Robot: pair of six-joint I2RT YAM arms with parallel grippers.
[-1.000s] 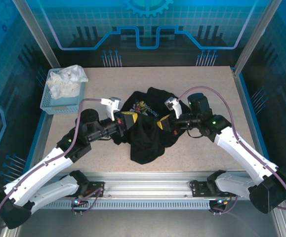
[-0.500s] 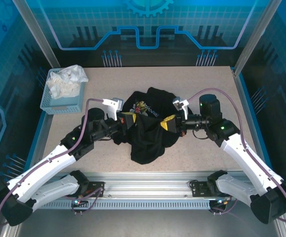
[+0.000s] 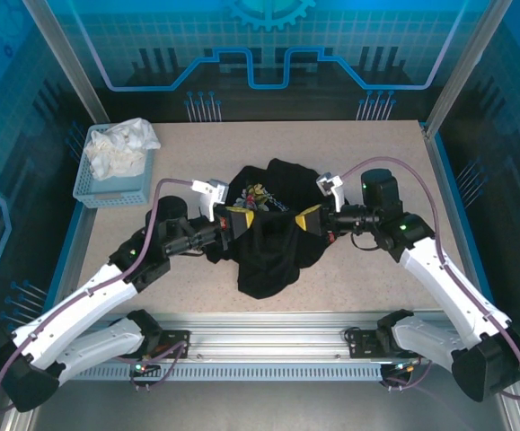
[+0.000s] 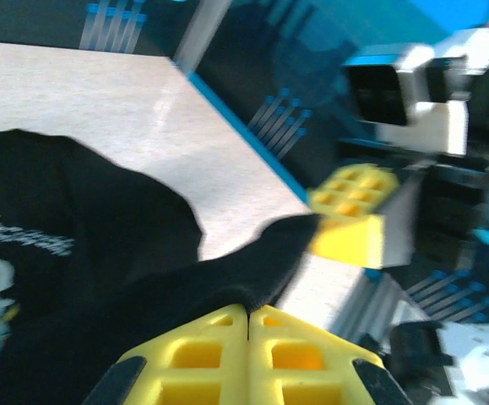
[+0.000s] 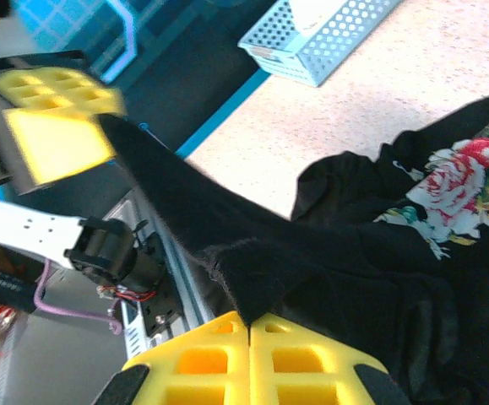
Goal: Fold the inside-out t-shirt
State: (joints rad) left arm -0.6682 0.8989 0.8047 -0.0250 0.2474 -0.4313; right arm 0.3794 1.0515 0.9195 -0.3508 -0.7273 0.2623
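1. The black soft-fabric t-shirt (image 3: pixel 268 247) lies in a crumpled heap at the middle of the speckled beige table (image 3: pixel 367 153), between the two arms. Its pink-and-white printed graphic (image 3: pixel 258 196) faces up at the far side of the heap.
2. The left gripper (image 3: pixel 235 220) has its yellow fingers clenched on a pinch of the black cloth. The left wrist view shows them pressed together with fabric running out from between them.
3. The right gripper (image 3: pixel 309 218) grasps the shirt in the same way, with its pads closed on a bunched edge in its own wrist view.
4. A band of black fabric runs from one gripper to the other (both wrist views show it reaching the opposite yellow finger). The two grips look to be on the same edge, though I cannot tell which hem it is.
5. The pale blue perforated plastic basket (image 3: pixel 87 190), with the white crumpled cloth (image 3: pixel 120 148) in it, stands well apart at the far left.
6. The task looks barely begun: both grips are secured, but no flat panel, smoothed sleeve or crease shows. Spreading the shirt out and every fold still remain.
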